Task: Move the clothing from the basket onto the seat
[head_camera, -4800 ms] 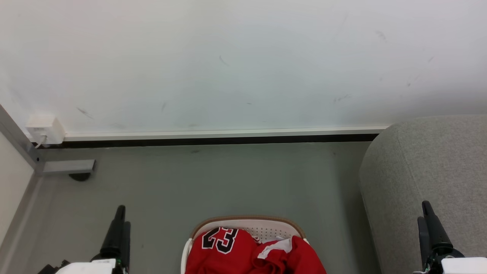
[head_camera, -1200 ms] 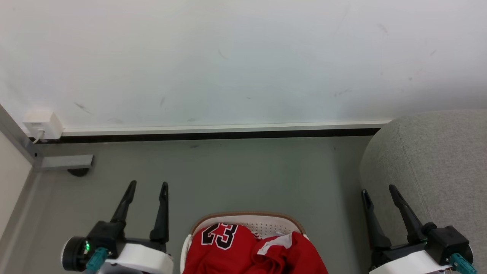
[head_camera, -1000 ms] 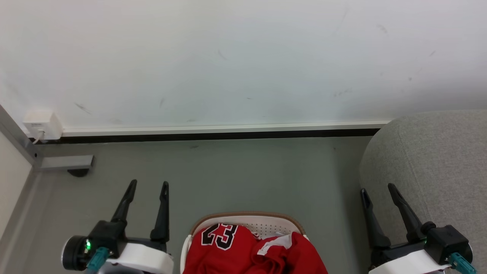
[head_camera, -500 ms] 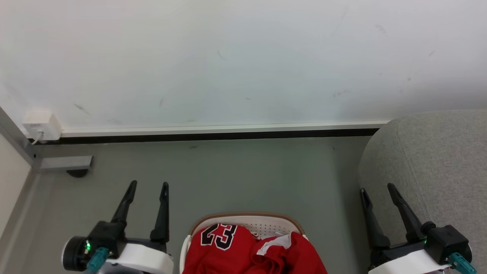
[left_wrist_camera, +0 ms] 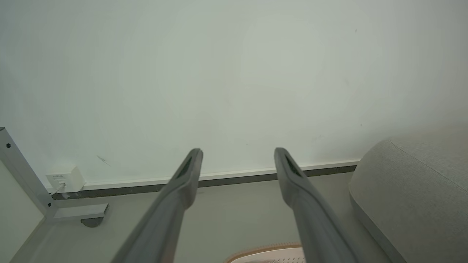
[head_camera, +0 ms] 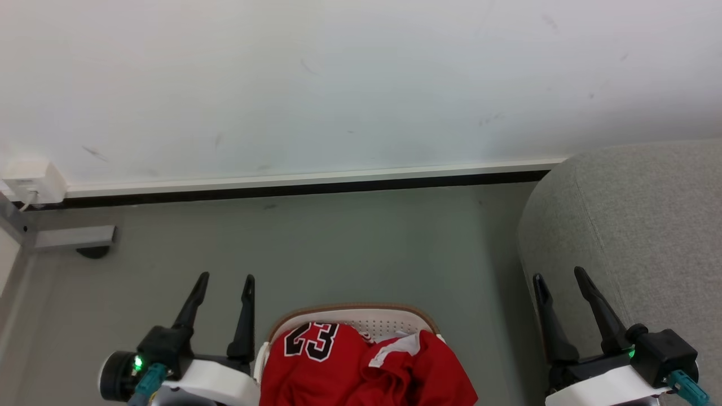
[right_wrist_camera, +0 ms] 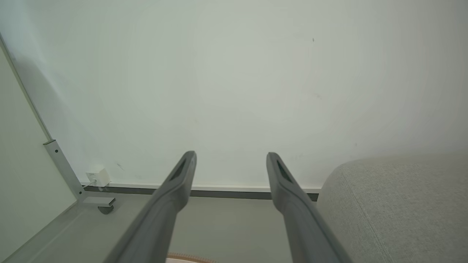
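A bright red jersey, the clothing (head_camera: 361,372), lies bunched in the white basket (head_camera: 389,324) with a brown rim, at the bottom middle of the head view; its black number 23 faces up. The light grey seat (head_camera: 637,225) bulks at the right. Left of the basket hangs my left gripper (head_camera: 225,279), open and empty. My right gripper (head_camera: 558,275) stands open beside the seat's near side. In the left wrist view the left gripper (left_wrist_camera: 237,155) points at the wall, with the basket rim (left_wrist_camera: 270,252) below and the seat (left_wrist_camera: 416,190) to the right. The right gripper (right_wrist_camera: 231,157) spreads wide beside the seat (right_wrist_camera: 395,204).
A white wall with a dark skirting strip (head_camera: 304,189) closes the far side. A white wall socket box (head_camera: 31,180) and a grey metal leg with a foot (head_camera: 67,239) sit at the far left. Grey floor (head_camera: 350,248) stretches between wall and basket.
The whole head picture has shifted left and up a little, so the camera has moved. Both grippers stay open and have moved, the left now beside the basket and the right beside the seat.
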Motion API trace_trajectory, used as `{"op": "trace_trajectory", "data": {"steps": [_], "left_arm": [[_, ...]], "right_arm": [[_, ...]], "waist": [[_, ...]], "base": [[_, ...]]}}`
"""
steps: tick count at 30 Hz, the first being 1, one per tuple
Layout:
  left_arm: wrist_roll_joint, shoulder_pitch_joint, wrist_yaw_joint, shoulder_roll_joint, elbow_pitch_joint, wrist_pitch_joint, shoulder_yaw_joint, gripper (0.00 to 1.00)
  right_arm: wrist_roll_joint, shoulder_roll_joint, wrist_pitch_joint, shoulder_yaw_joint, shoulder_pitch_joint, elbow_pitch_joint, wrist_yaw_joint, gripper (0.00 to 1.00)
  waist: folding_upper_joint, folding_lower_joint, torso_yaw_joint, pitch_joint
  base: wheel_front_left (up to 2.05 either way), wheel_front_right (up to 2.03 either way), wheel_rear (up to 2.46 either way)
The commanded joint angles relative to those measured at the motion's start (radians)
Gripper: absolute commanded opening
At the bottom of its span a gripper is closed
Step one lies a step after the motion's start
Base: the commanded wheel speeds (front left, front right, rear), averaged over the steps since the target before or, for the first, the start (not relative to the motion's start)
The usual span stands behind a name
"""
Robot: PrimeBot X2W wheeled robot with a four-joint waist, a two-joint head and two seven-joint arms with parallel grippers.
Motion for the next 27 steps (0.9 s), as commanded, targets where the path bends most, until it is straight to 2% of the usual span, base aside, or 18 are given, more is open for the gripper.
{"op": "trace_trajectory", "data": {"steps": [1,14,20,27], "left_arm": [[-0.004,-0.019,-0.005,0.003,0.009,-0.001,-0.001,1.00],[0.021,-0.090,-0.029,0.017,0.132,-0.001,-0.016,1.00],[0.034,-0.173,-0.052,0.038,0.265,-0.001,-0.044,1.00],[0.052,-0.287,-0.081,0.083,0.495,-0.001,-0.102,1.00]], "right_arm": [[0.010,-0.002,-0.003,-0.003,-0.017,-0.004,-0.002,1.00],[0.019,0.016,-0.003,-0.018,-0.057,-0.022,-0.002,1.00],[0.020,0.024,-0.003,-0.029,-0.086,-0.037,-0.002,1.00],[0.030,0.031,-0.003,-0.043,-0.127,-0.054,-0.002,1.00]], "waist": [[0.0000,0.0000,-0.018,0.019],[0.0000,0.0000,-0.127,0.125],[0.0000,0.0000,-0.171,0.207],[0.0000,0.0000,-0.216,0.306]], "base": [[0.00,0.00,0.00],[0.00,0.00,0.00],[0.00,0.00,0.00],[0.00,0.00,0.00]]}}
